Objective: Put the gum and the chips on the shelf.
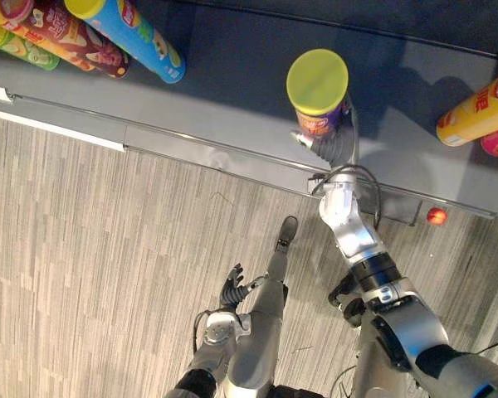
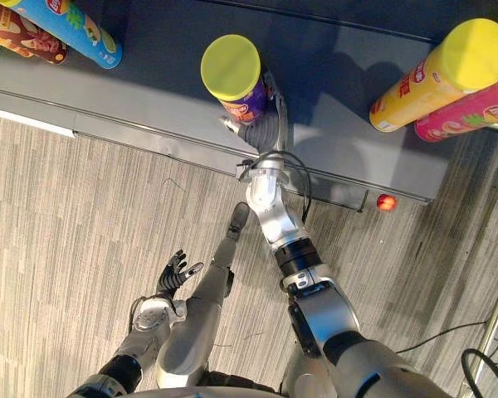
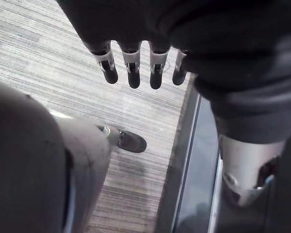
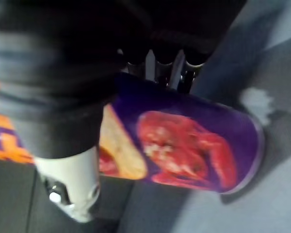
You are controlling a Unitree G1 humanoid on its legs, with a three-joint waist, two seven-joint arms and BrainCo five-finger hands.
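Note:
A purple chips can (image 1: 319,120) with a yellow lid (image 2: 230,66) stands upright on the grey shelf board (image 1: 224,99). My right hand (image 1: 336,148) reaches over the shelf's front edge, its fingers and thumb opening round the can's lower part; the right wrist view shows the can (image 4: 184,145) right against the fingers (image 4: 157,63). My left hand (image 1: 232,286) hangs low over the floor with its fingers (image 3: 131,73) straight and nothing in it. A small red round thing (image 1: 436,216) lies by the shelf's front edge, right of my right arm.
More chips cans stand on the shelf: a blue one (image 1: 129,33), a dark red one (image 1: 75,37) and a green one (image 1: 21,46) at the far left, an orange one (image 2: 448,70) and a pink one (image 2: 465,112) at the right. A metal rail (image 1: 191,141) runs along the shelf's front.

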